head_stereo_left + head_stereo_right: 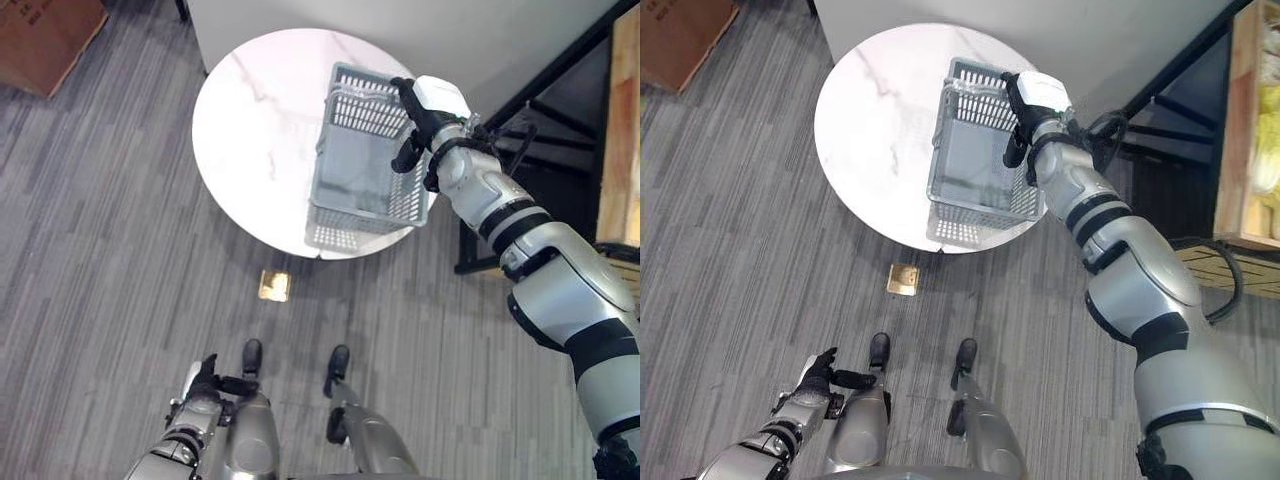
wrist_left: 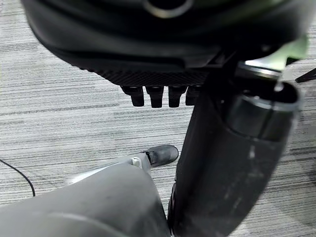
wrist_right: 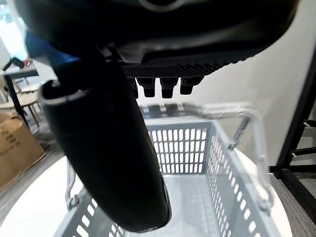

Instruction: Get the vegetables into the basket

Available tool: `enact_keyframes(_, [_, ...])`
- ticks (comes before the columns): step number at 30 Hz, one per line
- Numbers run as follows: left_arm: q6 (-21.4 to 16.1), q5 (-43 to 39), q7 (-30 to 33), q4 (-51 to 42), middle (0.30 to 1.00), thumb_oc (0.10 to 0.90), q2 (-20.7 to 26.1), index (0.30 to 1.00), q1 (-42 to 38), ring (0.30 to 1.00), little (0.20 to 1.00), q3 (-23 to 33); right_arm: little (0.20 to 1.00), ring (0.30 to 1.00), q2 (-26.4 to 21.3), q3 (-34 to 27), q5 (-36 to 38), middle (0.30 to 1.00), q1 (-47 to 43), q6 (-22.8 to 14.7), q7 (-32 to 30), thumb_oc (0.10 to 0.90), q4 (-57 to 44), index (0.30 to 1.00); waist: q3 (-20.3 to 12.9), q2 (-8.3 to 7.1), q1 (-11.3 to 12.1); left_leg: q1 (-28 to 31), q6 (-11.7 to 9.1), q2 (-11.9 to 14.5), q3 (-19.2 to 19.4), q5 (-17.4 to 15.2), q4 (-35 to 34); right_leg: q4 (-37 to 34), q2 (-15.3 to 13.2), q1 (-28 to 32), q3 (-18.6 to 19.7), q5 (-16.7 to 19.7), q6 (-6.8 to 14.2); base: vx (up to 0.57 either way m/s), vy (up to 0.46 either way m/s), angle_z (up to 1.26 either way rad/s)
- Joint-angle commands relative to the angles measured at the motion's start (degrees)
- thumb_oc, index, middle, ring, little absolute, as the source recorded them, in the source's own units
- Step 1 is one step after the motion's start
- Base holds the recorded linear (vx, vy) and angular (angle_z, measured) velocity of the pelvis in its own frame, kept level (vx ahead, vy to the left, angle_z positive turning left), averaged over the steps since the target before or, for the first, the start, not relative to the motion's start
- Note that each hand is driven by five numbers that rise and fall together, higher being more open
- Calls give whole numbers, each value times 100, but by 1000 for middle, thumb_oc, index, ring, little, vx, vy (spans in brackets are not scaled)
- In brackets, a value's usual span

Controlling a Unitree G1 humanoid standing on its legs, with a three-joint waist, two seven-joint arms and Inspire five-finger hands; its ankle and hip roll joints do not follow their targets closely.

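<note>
A grey slotted plastic basket point(image 1: 340, 236) stands on the right part of a round white marble table point(image 1: 255, 120). Its inside is bare and its clear handles point(image 3: 247, 112) stand up above the rim. My right hand point(image 1: 428, 108) is stretched out over the basket's far right corner, fingers straight and thumb point(image 3: 111, 153) hanging down by the right wall, holding nothing. My left hand point(image 1: 205, 380) hangs low beside my body with relaxed fingers and is empty. Pale green-yellow produce point(image 1: 1265, 110) lies in a wooden rack at the far right.
A black metal frame point(image 1: 560, 110) and the wooden rack point(image 1: 1240, 130) stand close to the right of the table. A cardboard box point(image 1: 45, 35) sits at the far left. A brass floor plate point(image 1: 273, 285) lies on the grey carpet before the table. A white wall rises behind it.
</note>
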Motion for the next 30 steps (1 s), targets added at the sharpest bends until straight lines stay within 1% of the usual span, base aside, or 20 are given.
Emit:
enact_keyframes(1, [296,-17,55,385,1000,900,133,1000,466,1000,1000,-547,1000,1000,-513,109,-368,1000,-1475,-94,-262,900,320,1000,190,-28,112,-243,-369,-107,-211,508,-540,56,-370,814,82,-431,785,-13,10,22])
enact_keyframes(7, [274,-108,9,359,1000,900,100,1000,440,1000,1000,-621,1000,1000,-588,348,-499,1000,-1695,-73,-208,900,701,1000,194,14,178,-436,-403,-152,-296,541,-540,5,-402,739,-4,-415,826,11,16,13])
enact_keyframes(10, [260,-56,-8,307,1000,900,110,1000,349,1000,1000,-752,1000,1000,-679,531,-552,1000,-1881,-82,-169,900,887,1000,217,19,199,-582,-426,-187,-348,568,-540,1,-417,654,-65,-388,855,3,7,12])
enact_keyframes(13, [249,-105,-15,270,1000,900,73,1000,290,1000,1000,-810,1000,1000,-719,513,-483,1000,-1928,-60,-198,900,996,1000,251,28,201,-676,-440,-192,-356,587,-540,-3,-427,578,-92,-369,873,2,19,7])
enact_keyframes(14, [242,-100,-16,267,1000,900,67,1000,273,1000,1000,-821,618,618,-713,523,-490,618,-1939,-70,-202,627,1044,618,257,34,217,-695,-444,-193,-358,587,-540,-3,-433,566,-105,-374,875,10,12,6])
enact_keyframes(15, [247,-99,-14,263,1000,900,55,1000,264,1000,1000,-820,300,300,-755,508,-488,300,-1920,-69,-217,400,1050,300,260,34,212,-702,-444,-199,-358,590,-540,-3,-436,566,-101,-374,878,19,14,5])
enact_keyframes(19, [261,-101,-50,236,1000,900,21,1000,276,1000,1000,-862,300,300,-777,538,-535,300,-1890,-59,-147,400,1091,300,257,44,218,-674,-444,-215,-354,584,-540,-3,-445,615,-135,-404,882,8,6,1])
enact_keyframes(30, [303,-102,-121,261,1000,900,45,1000,255,1000,1000,-847,300,300,-724,514,-544,300,-1782,-87,-126,400,779,300,267,79,90,-536,-455,-171,-303,579,-540,5,-441,643,-54,-403,855,-2,-1,0])
